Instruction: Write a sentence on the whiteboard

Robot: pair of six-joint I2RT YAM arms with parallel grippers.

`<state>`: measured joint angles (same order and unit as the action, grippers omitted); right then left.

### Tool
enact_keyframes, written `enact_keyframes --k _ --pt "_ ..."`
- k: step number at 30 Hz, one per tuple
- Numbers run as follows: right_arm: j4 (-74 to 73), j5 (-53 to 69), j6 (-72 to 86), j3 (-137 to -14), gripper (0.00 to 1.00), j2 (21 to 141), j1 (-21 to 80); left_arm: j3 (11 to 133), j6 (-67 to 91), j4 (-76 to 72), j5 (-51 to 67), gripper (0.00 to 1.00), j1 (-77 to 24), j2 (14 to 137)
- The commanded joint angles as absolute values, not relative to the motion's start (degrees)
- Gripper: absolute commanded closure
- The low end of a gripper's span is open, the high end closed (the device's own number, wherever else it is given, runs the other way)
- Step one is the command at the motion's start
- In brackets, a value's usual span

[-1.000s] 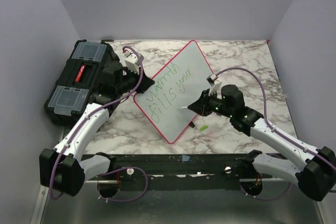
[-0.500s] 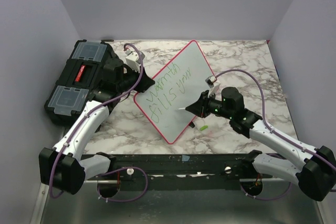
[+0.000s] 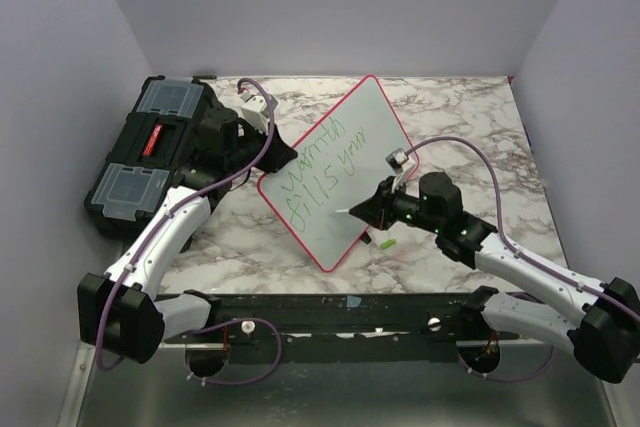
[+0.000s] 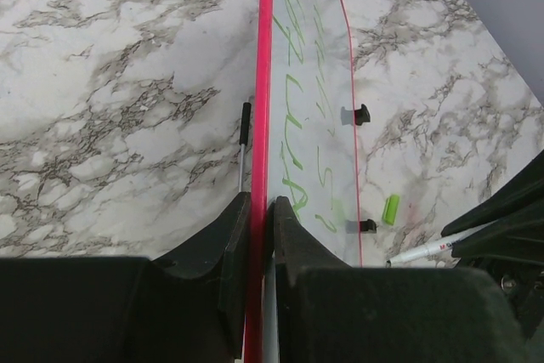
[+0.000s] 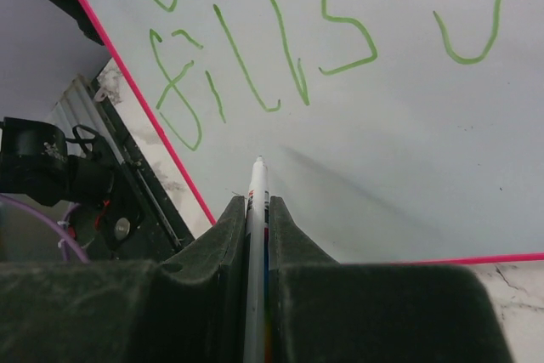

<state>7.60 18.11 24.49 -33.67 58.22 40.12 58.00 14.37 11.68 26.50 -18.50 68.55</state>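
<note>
My left claw (image 4: pixel 260 210) is clenched on the red rim of the whiteboard (image 3: pixel 350 142), which sits tilted mid-table with the black toolbox (image 3: pixel 140 162) at its 9 o'clock. My right claw (image 5: pixel 257 210) is pinching a marker (image 5: pixel 256 180), its tip at 5 o'clock of the green sentence (image 3: pixel 322 172).

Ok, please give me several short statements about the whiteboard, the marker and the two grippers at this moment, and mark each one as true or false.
1. The left gripper is clamped on the rim of the whiteboard. True.
2. The sentence is written in red. False: the letters are green; only the board's rim is red-pink.
3. The right gripper holds a marker with its tip pointing at the board, below the word "fills". True.
4. The small green cap sits on the marker's tip. False: it lies on the table, beside the board's lower edge.
</note>
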Motion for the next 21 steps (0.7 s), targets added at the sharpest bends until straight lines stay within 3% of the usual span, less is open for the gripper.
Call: enact_keyframes --k 1,8,21 --pt "7.97 12.08 21.62 -33.19 0.99 56.79 43.69 57.23 12.58 8.44 25.35 1.00 -18.72 67.79" --pt "6.07 -0.41 19.51 -33.93 0.99 59.94 52.60 56.80 11.87 8.46 25.35 1.00 -18.72 67.33" --pt "9.01 -14.38 20.57 -30.72 0.99 57.74 59.89 56.34 11.43 8.26 25.01 1.00 -18.72 66.19"
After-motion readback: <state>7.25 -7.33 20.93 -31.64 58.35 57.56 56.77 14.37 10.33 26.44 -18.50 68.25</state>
